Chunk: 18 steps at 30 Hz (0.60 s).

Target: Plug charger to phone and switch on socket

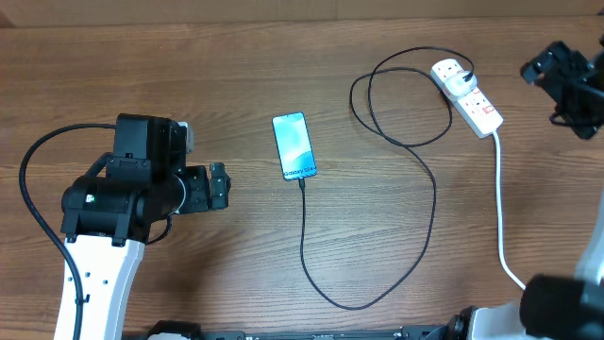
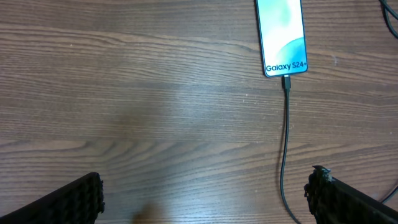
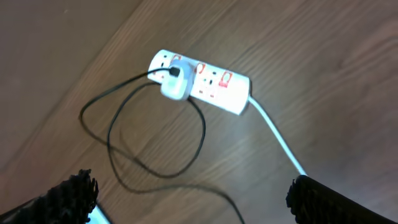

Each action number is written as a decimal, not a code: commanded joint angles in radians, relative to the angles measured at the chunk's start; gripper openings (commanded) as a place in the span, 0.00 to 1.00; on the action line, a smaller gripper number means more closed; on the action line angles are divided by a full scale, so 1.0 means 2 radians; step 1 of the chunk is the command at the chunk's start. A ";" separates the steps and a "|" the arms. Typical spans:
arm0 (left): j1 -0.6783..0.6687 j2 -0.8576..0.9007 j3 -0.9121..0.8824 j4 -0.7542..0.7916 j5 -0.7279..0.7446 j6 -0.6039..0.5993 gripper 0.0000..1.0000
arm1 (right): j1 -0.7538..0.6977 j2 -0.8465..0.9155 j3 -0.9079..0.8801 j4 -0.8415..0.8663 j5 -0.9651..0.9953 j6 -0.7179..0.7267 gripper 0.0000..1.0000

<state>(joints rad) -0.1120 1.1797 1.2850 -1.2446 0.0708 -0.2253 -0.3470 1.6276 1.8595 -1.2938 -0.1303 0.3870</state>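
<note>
Black cable of the charger (image 2: 287, 118) already sits in the near end of the phone (image 1: 293, 145), at the middle of the table (image 1: 189, 76), nearer its far edge. The socket (image 1: 467, 96) lies by the far right corner, plug in; its switch state I cannot tell. Left and right jaws both gape wide, holding nothing. A skewed press could slide the light socket, tugging the cable out.

R gripper (image 3: 193, 196) fingers spread wide, tips at frame's 7 & 5 o'clock; socket (image 3: 217, 84) near 12, lying diagonal on wood table (image 3: 336, 81); charger (image 3: 176, 87) w/ white plug seated in outlet at strip's 9 o'clock end; black cable loops toward 8; thick white lead (image 3: 280, 140) exits toward 5
</note>
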 commanded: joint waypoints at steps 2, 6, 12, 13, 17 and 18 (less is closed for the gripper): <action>-0.004 0.002 0.006 0.000 0.000 0.011 0.99 | -0.001 -0.065 0.003 -0.020 0.003 0.006 0.97; -0.004 0.002 0.006 0.000 0.000 0.011 1.00 | -0.001 -0.110 0.003 -0.041 0.003 0.005 0.97; -0.004 0.002 0.006 0.000 0.000 0.012 0.99 | -0.001 -0.182 0.002 -0.080 0.003 0.005 0.96; -0.004 0.002 0.006 0.000 0.000 0.012 1.00 | -0.001 -0.195 0.002 -0.086 0.003 0.005 0.96; -0.004 0.002 0.006 0.000 0.000 0.011 1.00 | -0.001 -0.249 0.002 -0.100 0.003 0.005 0.96; -0.004 0.002 0.006 0.000 0.000 0.011 0.99 | -0.001 -0.260 0.002 -0.102 0.003 0.005 0.96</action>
<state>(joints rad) -0.1120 1.1797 1.2846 -1.2442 0.0708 -0.2253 -0.3470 1.1656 1.8595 -1.4933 -0.1303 0.3923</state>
